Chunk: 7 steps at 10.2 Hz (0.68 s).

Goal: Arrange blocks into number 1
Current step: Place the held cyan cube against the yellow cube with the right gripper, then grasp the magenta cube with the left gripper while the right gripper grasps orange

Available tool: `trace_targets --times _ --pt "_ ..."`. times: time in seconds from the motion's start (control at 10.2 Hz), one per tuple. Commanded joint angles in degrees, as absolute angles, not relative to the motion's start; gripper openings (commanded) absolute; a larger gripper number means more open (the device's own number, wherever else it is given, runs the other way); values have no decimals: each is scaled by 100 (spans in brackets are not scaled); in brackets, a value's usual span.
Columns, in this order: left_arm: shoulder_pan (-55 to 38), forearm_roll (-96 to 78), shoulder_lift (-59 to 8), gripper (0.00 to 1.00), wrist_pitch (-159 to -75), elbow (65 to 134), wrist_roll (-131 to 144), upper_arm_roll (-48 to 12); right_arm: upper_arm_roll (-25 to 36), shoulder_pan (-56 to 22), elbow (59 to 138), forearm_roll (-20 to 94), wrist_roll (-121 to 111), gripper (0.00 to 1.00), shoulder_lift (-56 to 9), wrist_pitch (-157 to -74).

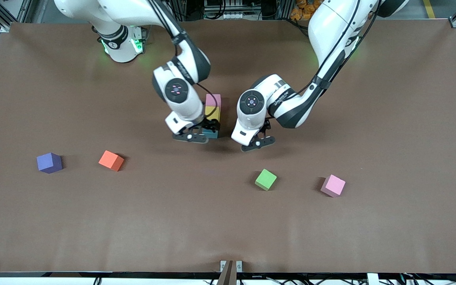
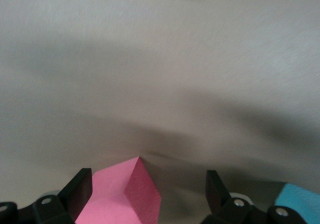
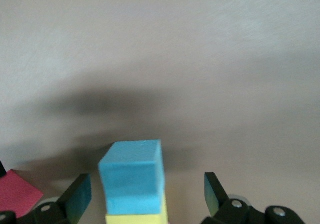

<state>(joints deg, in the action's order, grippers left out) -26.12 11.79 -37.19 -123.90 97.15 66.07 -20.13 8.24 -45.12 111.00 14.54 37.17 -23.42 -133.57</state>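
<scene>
A row of touching blocks lies mid-table: a deep-pink block (image 1: 213,99) toward the robots, then a yellow block (image 1: 212,113), then the sky-blue block (image 1: 211,133) nearest the front camera. My right gripper (image 1: 196,136) (image 3: 147,189) is open above the sky-blue block (image 3: 132,176). My left gripper (image 1: 257,144) (image 2: 145,184) is low beside the row and open around a crimson block (image 2: 120,199), which lies close to one finger. My left hand hides this block in the front view. The orange block (image 1: 111,160) and a pale pink block (image 1: 333,185) lie loose.
A purple cube (image 1: 49,162) sits beside the orange block toward the right arm's end. A green cube (image 1: 266,179) lies beside the pale pink block, nearer the front camera than my left gripper. The brown table (image 1: 228,229) stretches wide around them.
</scene>
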Motion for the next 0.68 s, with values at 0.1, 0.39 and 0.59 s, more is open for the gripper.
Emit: trace_targets --times 0.1,0.39,0.59 --pt "-2567 1336 -2745 100 -12489 10861 6899 -2039 782 -3782 12101 1503 2886 100 -1355 -13316" --pt "-2435 1283 -2348 100 -13144 11590 7493 -2048 835 -2676 11963 1441 1080 100 -1476 -13175" --pt "-2426 1292 -2259 100 -14059 12109 8145 -2030 896 -1972 11586 1433 -66 100 -1791 -13166"
